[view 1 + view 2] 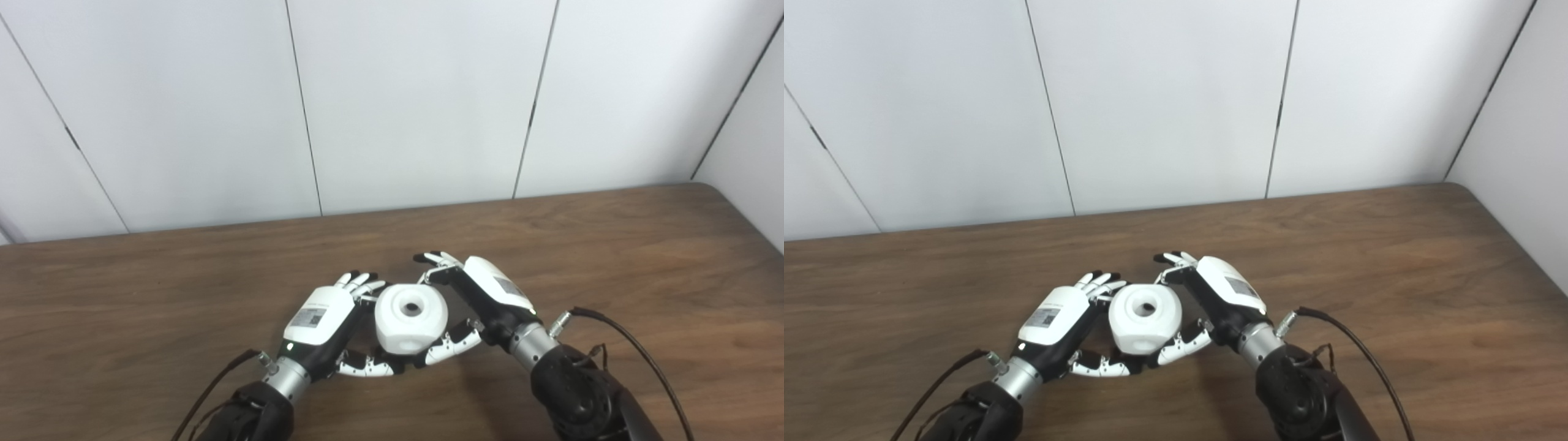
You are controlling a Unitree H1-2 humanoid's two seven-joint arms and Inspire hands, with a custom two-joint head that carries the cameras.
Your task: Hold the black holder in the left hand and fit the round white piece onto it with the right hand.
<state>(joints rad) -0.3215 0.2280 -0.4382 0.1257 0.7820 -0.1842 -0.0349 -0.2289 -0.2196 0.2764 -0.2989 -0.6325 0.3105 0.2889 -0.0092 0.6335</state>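
The round white piece, with a hole in its top, sits low over the table between my two hands. Only a dark sliver of the black holder shows under its front edge; the rest is hidden. My left hand cups the piece's left side, fingers against its upper left and thumb reaching under the front, closed around the holder below. From the right, my right hand grips the white piece, fingers curled behind it and thumb pressed on its lower right.
The brown wooden table stretches out on both sides and behind my hands. White wall panels rise at its far edge, and a side wall stands at the right. A black cable loops off my right wrist.
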